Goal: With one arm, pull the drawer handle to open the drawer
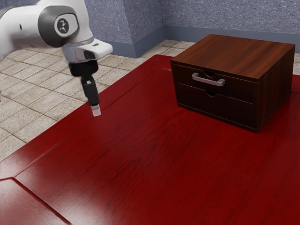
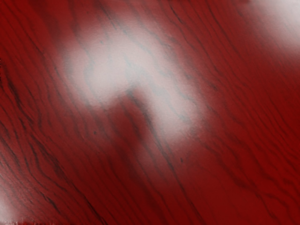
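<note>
Domestic-style room: beige tiled floor at 9 o'clock, grey-blue walls with baseboard at 12, glossy red wood counter, dark-wood drawer cabinet at 2.

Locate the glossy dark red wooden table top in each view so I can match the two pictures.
Exterior view: the glossy dark red wooden table top spans the middle and lower picture, carrying the dark brown wooden two-drawer cabinet at the exterior view's right.
Wrist view: the same table top seen close, straight below the hand, with pale sheen on it.
Shared landmark: the dark grain streaks in the red wood.
</note>
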Robot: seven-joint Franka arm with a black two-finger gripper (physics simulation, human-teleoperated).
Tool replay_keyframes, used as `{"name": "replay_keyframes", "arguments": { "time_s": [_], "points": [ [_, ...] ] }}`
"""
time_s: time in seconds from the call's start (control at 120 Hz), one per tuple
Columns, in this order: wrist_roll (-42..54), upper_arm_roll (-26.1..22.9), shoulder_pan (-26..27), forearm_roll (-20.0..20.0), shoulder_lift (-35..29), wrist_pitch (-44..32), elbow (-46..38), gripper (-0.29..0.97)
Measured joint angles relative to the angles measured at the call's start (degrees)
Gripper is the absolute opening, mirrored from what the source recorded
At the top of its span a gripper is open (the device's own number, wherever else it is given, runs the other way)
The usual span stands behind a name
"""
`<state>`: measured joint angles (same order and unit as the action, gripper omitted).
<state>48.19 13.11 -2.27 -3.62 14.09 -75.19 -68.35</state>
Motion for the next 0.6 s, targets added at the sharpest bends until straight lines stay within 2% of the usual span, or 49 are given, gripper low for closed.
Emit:
{"name": "replay_keyframes", "arguments": {
  "time_s": [0.183,0.275,0.35,0.458,0.6],
  "points": [
    [-8.1,0.2,-0.7,-1.3,-0.2,0.0,0.0,0.68],
    [-10.9,0.1,-0.4,-1.5,-5.0,0.5,6.6,0.68],
    [-10.9,-0.2,1.0,-1.6,-6.3,-3.2,7.8,0.68],
    [-9.1,-2.0,3.4,-0.8,-3.4,-10.3,7.5,0.68],
    [-5.6,-2.4,3.8,-1.5,-2.5,-15.5,7.4,0.68]
  ]
}}
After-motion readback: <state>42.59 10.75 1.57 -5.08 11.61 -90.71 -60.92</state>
